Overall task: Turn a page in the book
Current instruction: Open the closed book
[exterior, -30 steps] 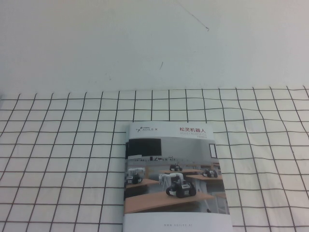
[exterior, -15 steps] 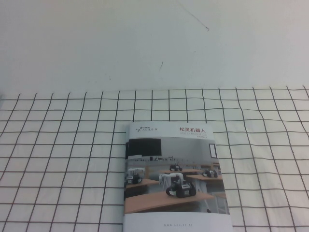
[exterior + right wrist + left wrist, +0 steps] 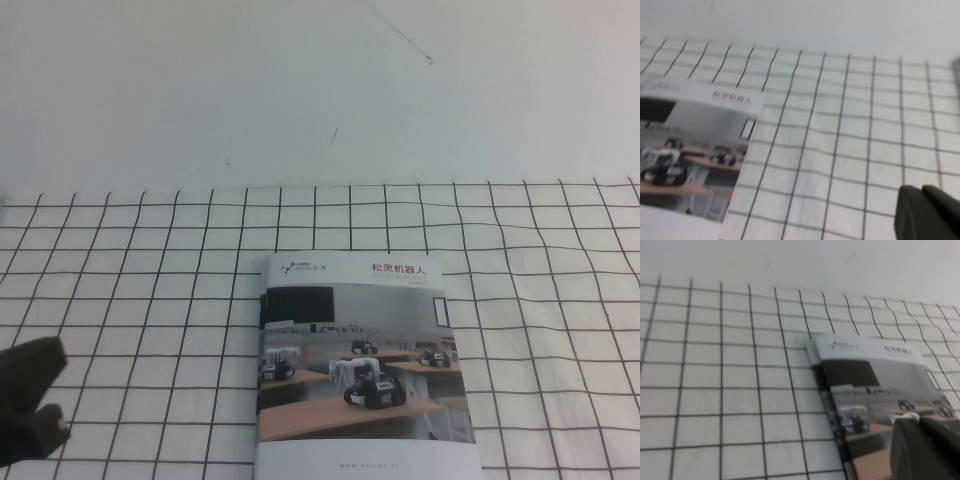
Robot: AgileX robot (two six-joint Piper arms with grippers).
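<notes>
The book [image 3: 360, 370] lies closed on the checked cloth, front cover up, with a red Chinese title and a photo of robots on wooden desks. It also shows in the left wrist view [image 3: 875, 385] and the right wrist view [image 3: 690, 145]. My left gripper [image 3: 58, 397] is at the lower left edge of the high view, well left of the book and apart from it. In its wrist view the left gripper [image 3: 917, 421] has its fingers together and empty. My right gripper [image 3: 921, 191] is shut and empty over the cloth right of the book, out of the high view.
A white cloth with a black grid [image 3: 150, 300] covers the near part of the table. Beyond it lies bare white table [image 3: 300, 90] with a few faint marks.
My left gripper has come into the high view at the lower left edge. The book has not moved.
</notes>
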